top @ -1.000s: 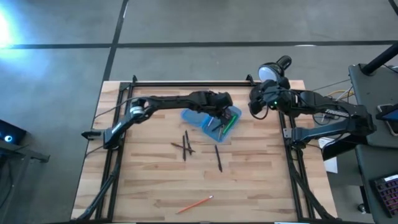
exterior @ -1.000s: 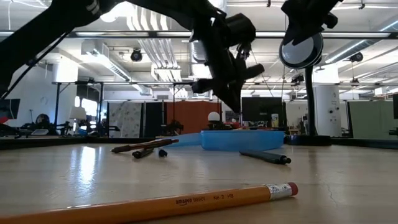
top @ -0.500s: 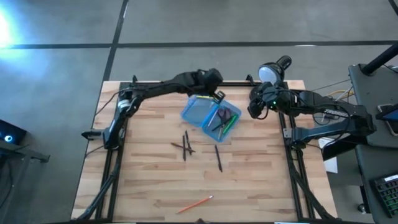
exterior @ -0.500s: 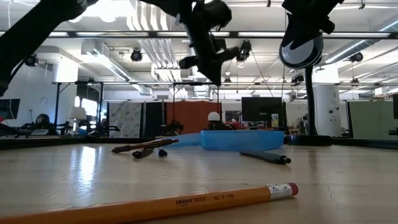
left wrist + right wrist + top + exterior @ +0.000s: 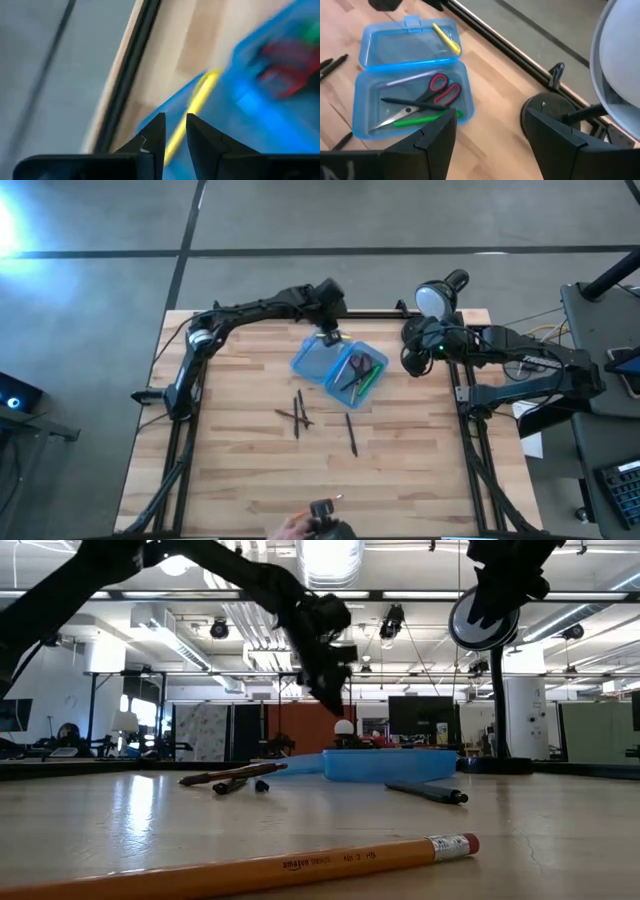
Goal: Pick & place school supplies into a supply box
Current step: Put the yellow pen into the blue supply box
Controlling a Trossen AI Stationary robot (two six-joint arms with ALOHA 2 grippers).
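Blue supply box, red-handled scissors, yellow pencil.

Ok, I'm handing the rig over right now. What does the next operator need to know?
Left gripper: open, empty, above the supply box, over its lid half.
Right gripper: open, empty, waiting by the lamp.
Done: yellow pen lies in the lid half; scissors, green pen, dark pen and pale pencil in the other half.
Left: crossed dark pens, single dark pen and orange pencil, all on the table.

Orange pencil, small imprint, legible
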